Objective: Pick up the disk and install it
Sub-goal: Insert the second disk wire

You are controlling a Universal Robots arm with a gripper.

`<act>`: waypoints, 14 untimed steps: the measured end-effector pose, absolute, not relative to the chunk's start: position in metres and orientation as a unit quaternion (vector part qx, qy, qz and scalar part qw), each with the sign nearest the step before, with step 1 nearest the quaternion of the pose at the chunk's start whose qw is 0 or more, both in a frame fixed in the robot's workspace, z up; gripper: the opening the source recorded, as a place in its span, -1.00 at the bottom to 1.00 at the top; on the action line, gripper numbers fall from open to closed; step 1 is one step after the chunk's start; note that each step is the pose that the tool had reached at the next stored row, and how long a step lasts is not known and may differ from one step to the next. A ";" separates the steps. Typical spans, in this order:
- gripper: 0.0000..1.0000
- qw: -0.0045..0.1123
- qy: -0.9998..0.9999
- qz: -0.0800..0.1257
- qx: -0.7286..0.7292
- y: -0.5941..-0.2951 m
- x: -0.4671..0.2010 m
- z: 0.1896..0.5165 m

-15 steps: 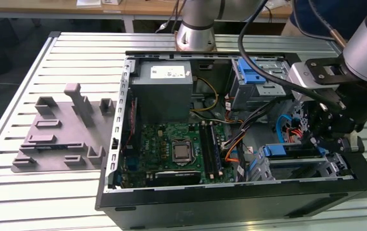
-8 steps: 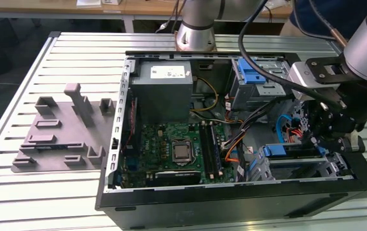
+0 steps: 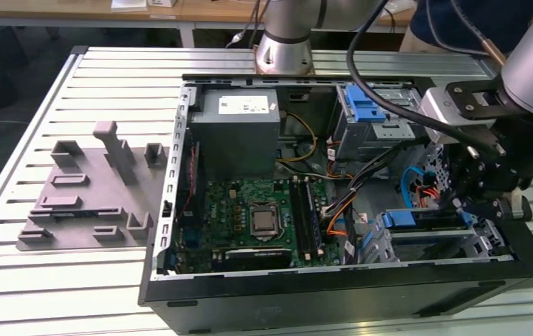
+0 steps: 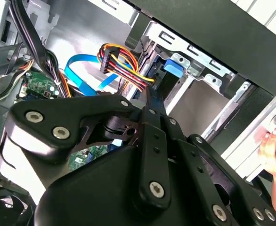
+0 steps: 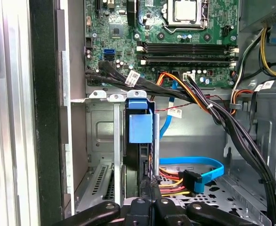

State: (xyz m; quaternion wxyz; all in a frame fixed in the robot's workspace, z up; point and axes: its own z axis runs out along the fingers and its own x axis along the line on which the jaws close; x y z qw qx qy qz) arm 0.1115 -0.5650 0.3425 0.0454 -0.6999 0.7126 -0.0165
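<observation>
The disk [image 3: 425, 218] stands on edge in the lower drive bay of the open computer case [image 3: 341, 280], at the exterior view's right, with its blue carrier tab toward the motherboard. In the first wrist view the blue tab tops the disk [image 5: 140, 125], whose dark edge runs down to my gripper [image 5: 150, 182]. My gripper [image 3: 478, 208] sits at the disk's outer end. Its fingers are shut together, tips against that end, with nothing visible between them. In the second wrist view my gripper [image 4: 149, 96] points at the bay, just short of the disk [image 4: 174, 66].
A grey power-supply box [image 3: 238, 129] and the green motherboard [image 3: 257, 217] fill the case's left half. Orange power wires [image 5: 175, 181] and a blue data cable [image 5: 194, 167] crowd the bay. A grey fixture plate [image 3: 89, 196] lies outside. A person's hand [image 4: 272, 146] is near the case.
</observation>
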 end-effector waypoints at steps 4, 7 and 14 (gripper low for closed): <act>-0.79 0.045 0.713 -0.017 -0.700 -0.565 0.112 0.347; -0.79 0.045 0.713 -0.016 -0.700 -0.565 0.112 0.352; -0.79 0.038 0.713 -0.009 -0.700 -0.565 0.112 0.364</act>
